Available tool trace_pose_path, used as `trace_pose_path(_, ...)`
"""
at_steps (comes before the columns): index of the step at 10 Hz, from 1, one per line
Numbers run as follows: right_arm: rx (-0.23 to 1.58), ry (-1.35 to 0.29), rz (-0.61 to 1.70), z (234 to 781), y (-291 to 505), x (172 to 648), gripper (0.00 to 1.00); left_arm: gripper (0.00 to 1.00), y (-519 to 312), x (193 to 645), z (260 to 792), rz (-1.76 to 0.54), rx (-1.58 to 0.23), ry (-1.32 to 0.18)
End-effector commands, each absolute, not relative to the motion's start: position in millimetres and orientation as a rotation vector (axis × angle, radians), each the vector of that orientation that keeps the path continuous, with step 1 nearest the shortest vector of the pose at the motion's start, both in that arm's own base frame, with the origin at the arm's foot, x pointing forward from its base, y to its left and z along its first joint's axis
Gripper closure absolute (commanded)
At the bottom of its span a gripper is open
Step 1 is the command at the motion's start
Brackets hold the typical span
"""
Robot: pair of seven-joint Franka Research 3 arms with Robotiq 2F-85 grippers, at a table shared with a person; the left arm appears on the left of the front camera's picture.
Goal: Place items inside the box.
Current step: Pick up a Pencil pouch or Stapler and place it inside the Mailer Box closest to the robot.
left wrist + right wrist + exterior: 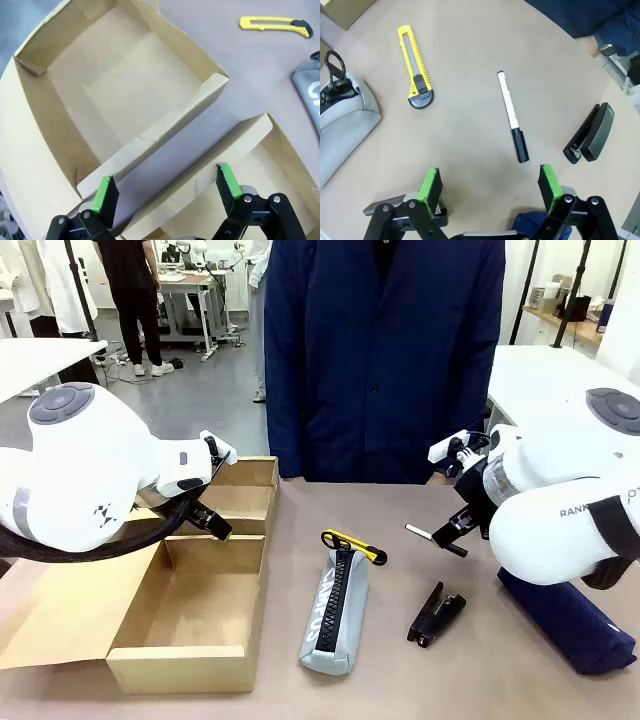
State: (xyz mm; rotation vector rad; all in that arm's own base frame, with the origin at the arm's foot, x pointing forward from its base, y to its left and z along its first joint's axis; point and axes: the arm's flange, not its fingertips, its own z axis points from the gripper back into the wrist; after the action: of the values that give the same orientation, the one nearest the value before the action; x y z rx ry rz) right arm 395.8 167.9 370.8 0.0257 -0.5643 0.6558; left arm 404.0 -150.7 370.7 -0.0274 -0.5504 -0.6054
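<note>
Over the worktop (420, 685), the right gripper (489, 181) hovers with jaws spread wide above the pen (511, 115), lying between utility knife (415, 67) and black clip tool (590, 135), while the left gripper (166, 187), jaws also released, hangs over the open box (185, 665); a straight descent, closing across the barrel's middle, looks the surest pick.

A lab: beige worktable (545, 375), far bench with equipment (190, 282), grey floor (200, 390).
</note>
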Motion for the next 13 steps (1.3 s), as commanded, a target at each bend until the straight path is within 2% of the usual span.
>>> trace_pose_path(1, 0.026, -0.564, 0.656, 370.8, 167.9, 395.8, 0.0, 0.0, -150.8, 404.0, 370.8, -0.605, -0.027, -0.551)
trace_pose_path(13, 0.026, -0.564, 0.656, 370.8, 167.9, 395.8, 0.0, 0.0, -150.8, 404.0, 370.8, -0.605, -0.027, -0.551)
